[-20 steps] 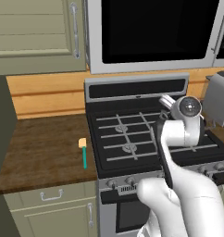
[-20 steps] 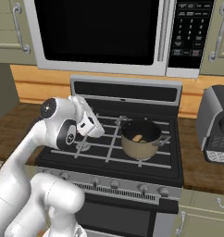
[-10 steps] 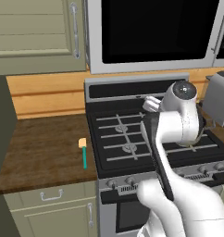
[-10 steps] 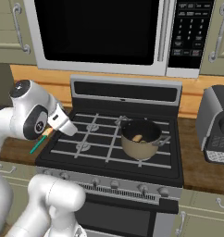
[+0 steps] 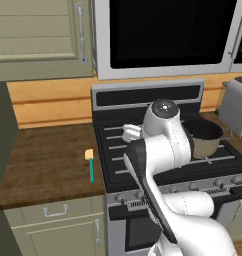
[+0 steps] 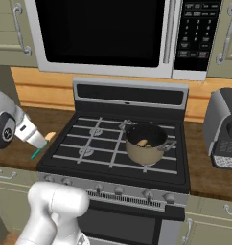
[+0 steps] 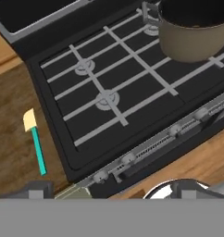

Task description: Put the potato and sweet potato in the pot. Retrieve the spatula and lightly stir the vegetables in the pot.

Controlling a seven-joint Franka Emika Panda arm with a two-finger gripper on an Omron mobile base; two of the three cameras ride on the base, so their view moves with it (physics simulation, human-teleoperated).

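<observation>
The spatula (image 5: 91, 165) lies on the wooden counter just left of the stove, teal handle toward me and cream head away; it also shows as spatula (image 7: 36, 144) and spatula (image 6: 40, 149). The pot (image 6: 145, 142) stands on the stove's front right burner, also as pot (image 5: 205, 137) and pot (image 7: 197, 32). A tan-orange piece, the sweet potato (image 6: 143, 142), lies inside it. The potato is hidden. My gripper (image 7: 111, 190) hangs open and empty above the stove's front left corner, to the right of the spatula; in the right base view the gripper (image 6: 41, 142) is right beside the spatula's head.
The stove grates (image 7: 109, 99) span the space between spatula and pot. A microwave (image 6: 103, 33) hangs above the stove. A dark appliance (image 6: 226, 129) stands on the counter at the right. The brown counter (image 5: 43, 160) runs to the left, with a wall panel at its end.
The arm has swung left, from over the stove's middle toward the counter where the spatula lies. The gripper has stayed open. Pot and spatula have not moved.
</observation>
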